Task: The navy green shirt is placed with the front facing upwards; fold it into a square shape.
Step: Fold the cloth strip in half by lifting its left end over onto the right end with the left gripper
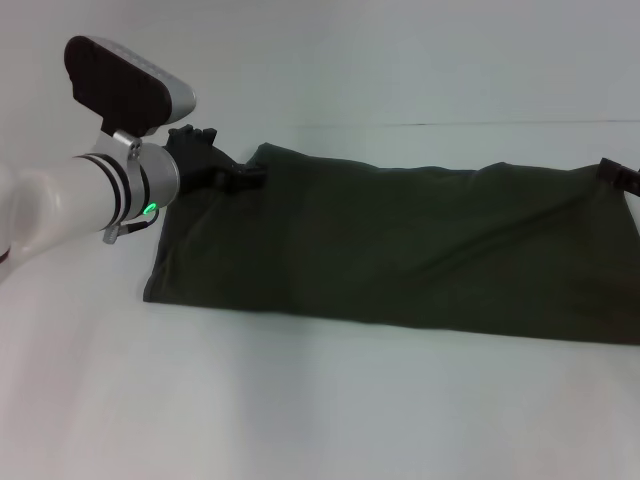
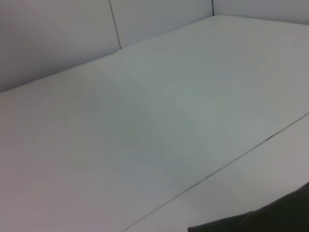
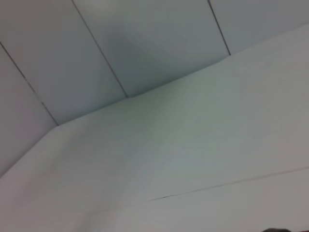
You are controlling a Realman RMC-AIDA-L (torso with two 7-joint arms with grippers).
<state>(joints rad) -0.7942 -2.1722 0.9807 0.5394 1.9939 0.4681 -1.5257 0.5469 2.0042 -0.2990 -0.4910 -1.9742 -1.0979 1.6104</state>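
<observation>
left end effector (image 1: pixel 232 176) sits at the far left corner of the shirt (image 1: pixel 420 250), open, not pinching it; the shirt's long axis runs across the counter (image 1: pixel 300 410) toward the right end effector (image 1: pixel 620 175), whose state i cannot tell

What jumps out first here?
The dark green shirt, already folded into a long band across the white table. Next, the left gripper at the band's far left corner, and the right gripper barely showing at its far right corner.

The left arm is stretched forward and low, its black left end effector (image 1: pixel 238 176) pointed rightward. Only a tip of the right end effector (image 1: pixel 620 174) is seen, far right.
</observation>
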